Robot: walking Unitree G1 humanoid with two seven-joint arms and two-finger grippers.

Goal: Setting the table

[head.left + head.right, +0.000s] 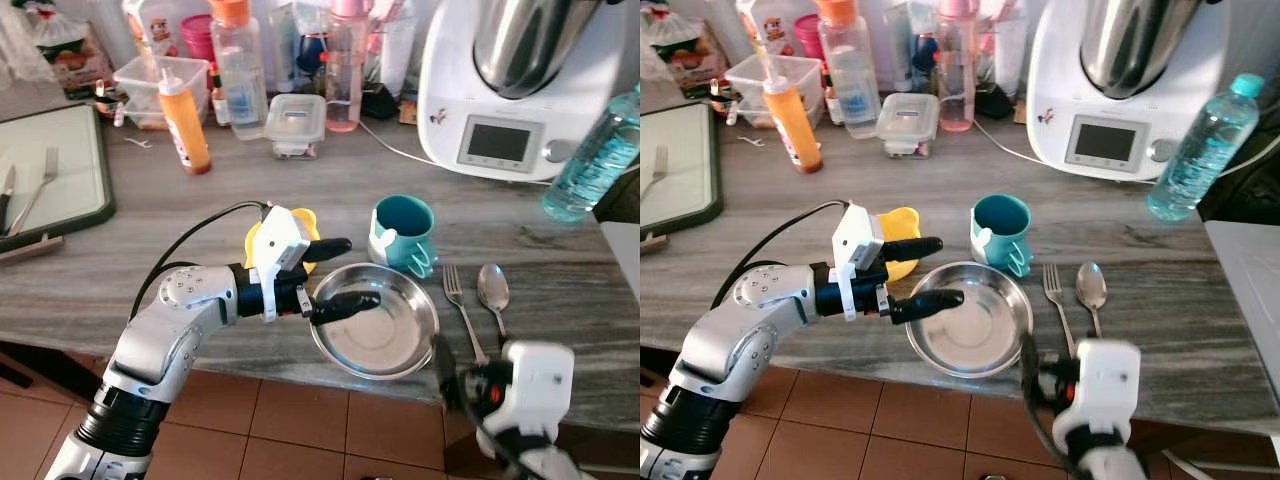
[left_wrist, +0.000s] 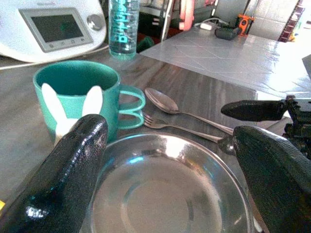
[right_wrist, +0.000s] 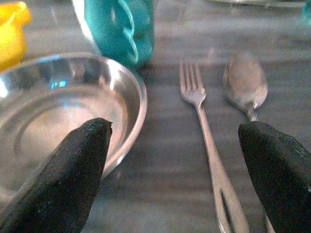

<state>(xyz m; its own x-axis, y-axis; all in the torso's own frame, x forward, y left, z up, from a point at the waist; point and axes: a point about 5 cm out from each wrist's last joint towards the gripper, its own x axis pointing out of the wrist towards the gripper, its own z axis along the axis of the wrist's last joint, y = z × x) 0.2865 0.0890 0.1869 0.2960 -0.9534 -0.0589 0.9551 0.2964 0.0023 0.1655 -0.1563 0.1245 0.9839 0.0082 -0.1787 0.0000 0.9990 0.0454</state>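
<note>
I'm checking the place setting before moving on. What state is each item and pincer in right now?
Steel bowl: upright, empty.
Teal mug: upright, behind the bowl.
Fork: flat, right of the bowl.
Spoon: flat, right of the fork.
Left pincer: open over the bowl.
Right pincer: open near the fork.

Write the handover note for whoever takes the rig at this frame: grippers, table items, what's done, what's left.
Left gripper: open, empty, fingers over the near-left rim of the round steel bowl.
Right gripper: open, empty, low at the counter edge, facing the silver fork and silver spoon.
Layout: bowl at the counter's front edge; teal bunny mug behind it; fork, then spoon, to its right; small yellow cup to its left.
Done: this setting looks laid.
Left: probably only final adjustments.
</note>
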